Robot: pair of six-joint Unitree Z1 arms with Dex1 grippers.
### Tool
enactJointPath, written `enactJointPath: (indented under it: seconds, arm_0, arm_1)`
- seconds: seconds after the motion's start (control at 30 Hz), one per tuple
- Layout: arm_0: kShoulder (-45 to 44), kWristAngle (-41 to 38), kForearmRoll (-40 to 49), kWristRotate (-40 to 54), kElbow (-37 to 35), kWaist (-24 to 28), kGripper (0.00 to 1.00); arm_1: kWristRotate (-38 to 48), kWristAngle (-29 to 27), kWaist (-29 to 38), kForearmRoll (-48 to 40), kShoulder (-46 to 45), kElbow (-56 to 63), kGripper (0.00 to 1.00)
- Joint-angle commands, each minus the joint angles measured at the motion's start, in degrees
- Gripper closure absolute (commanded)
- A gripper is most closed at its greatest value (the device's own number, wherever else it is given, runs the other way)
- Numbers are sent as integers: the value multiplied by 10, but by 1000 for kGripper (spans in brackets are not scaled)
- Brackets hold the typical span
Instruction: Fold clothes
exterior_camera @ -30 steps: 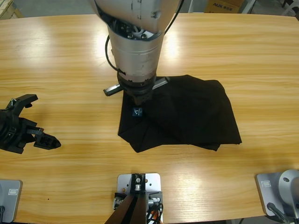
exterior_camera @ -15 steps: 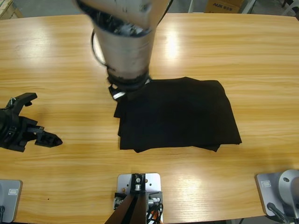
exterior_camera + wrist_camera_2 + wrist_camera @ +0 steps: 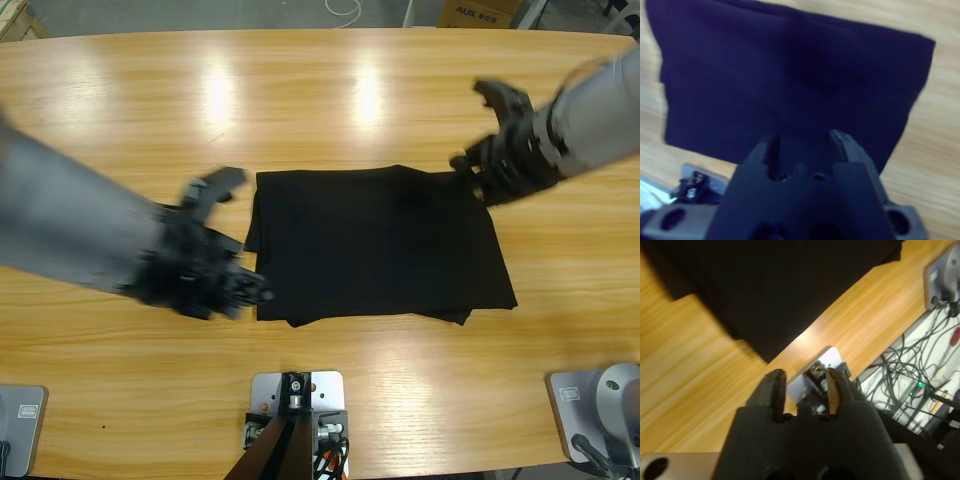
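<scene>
Lying folded, black polo shirt [image 3: 380, 245], collar hidden, both tools released, empty.

We have the left arm coming in from the left edge, its end effector [image 3: 228, 235] low over the tabletop, jaws closed and nothing between them. Our right arm enters from the right edge, end effector [image 3: 483, 128] angled leftward, jaws closed, also holding nothing.

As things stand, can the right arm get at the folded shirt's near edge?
Probably yes: the right gripper hangs closed at the black folded shirt, with nothing lying between.
</scene>
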Motion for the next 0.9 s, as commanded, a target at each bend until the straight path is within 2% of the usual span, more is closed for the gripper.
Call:
enactJointPath:
  seconds: [0.03,0.17,0.27,0.53,0.77,0.9]
  arm_0:
    - [150,8,-14,-18,-74,-25,1000]
    - [171,27,-12,-23,-81,-26,1000]
    - [182,45,4,-34,-82,-26,1000]
    - [203,81,55,-67,-97,-26,1000]
    - [203,81,74,-70,-100,-24,1000]
    - [210,81,76,-73,-104,-23,1000]
  arm_1:
    - [-48,48,-117,-135,1,114,1000]
    - [-74,80,-166,-156,43,99,1000]
    - [-79,101,-174,-170,72,97,1000]
    - [-79,110,-174,-187,119,101,1000]
    - [-83,105,-180,-271,203,125,1000]
    - [-89,101,-190,-280,204,127,1000]
